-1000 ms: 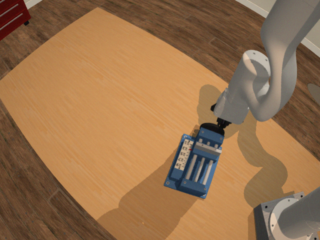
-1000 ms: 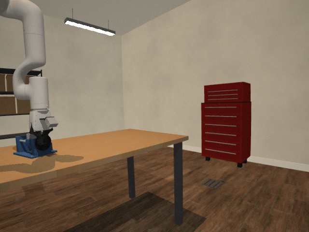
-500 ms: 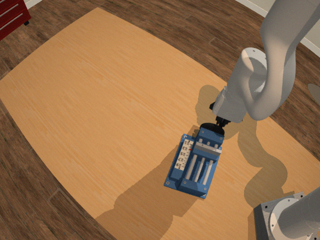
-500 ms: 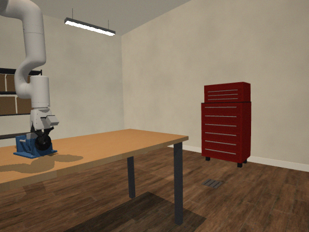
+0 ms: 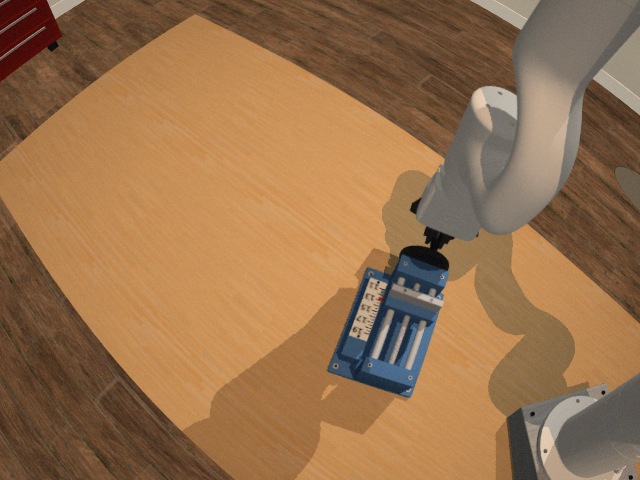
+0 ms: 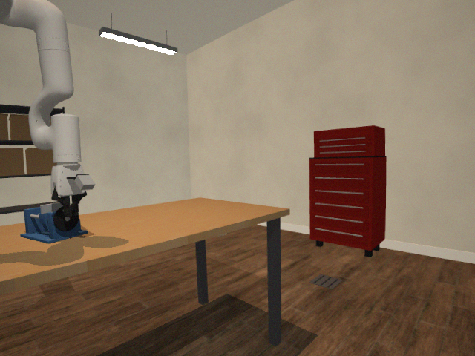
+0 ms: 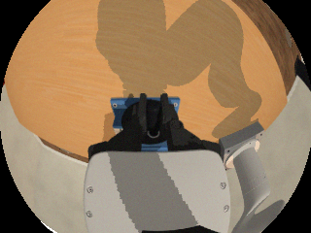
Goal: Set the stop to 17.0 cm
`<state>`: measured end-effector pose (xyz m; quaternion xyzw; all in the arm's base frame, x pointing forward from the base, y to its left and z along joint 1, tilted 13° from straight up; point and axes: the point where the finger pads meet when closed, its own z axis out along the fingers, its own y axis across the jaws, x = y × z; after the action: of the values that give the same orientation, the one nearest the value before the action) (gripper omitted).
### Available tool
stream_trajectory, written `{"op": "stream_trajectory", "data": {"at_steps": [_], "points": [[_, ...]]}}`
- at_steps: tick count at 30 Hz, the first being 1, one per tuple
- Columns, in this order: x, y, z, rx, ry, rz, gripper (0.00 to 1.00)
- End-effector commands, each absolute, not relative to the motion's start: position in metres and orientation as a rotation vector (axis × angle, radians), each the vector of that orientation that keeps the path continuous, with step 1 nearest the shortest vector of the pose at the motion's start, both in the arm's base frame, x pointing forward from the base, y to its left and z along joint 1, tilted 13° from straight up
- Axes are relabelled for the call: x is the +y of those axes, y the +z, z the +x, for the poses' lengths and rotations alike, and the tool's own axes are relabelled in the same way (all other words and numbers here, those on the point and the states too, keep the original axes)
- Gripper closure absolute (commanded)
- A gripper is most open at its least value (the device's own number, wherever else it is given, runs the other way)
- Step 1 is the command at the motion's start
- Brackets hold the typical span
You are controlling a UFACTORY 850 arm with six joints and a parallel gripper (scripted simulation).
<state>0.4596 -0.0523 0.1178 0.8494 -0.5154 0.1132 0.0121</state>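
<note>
Jaws [image 5: 435, 241] [image 6: 70, 205] are nearly closed, apparently pinching the black handwheel [image 5: 424, 255] [image 6: 61, 221] [image 7: 130, 117] at its rim or grip (exact contact pt hidden), prob. so the arm can turn the screw & shift the stop. Blue frame [image 5: 390, 378] [image 6: 37, 235] [image 7: 172, 102] sits flat nr the counter's [image 5: 206, 155] [image 6: 184, 212] [image 7: 58, 73] long edge, wheel end facing that edge, prob. for access. Stop [image 5: 415, 296] = pale bar on a blue carriage across the rods, at the wheel end. Red pointer [image 5: 381, 299] reads approx. 13 on the cream scale [image 5: 356, 330], so 17 is prob. a good few turns off, toward the far end; release comes after.
</note>
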Motion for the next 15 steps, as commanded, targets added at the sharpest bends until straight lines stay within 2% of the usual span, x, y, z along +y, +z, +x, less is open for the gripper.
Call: {"op": "stream_trajectory", "data": {"at_steps": [1, 15], "points": [[-0.045, 0.118, 0.475, -1.608, 0.346, 2.652, 0.94], [-0.040, 0.089, 0.497, -1.608, 0.346, 2.652, 0.94]]}}
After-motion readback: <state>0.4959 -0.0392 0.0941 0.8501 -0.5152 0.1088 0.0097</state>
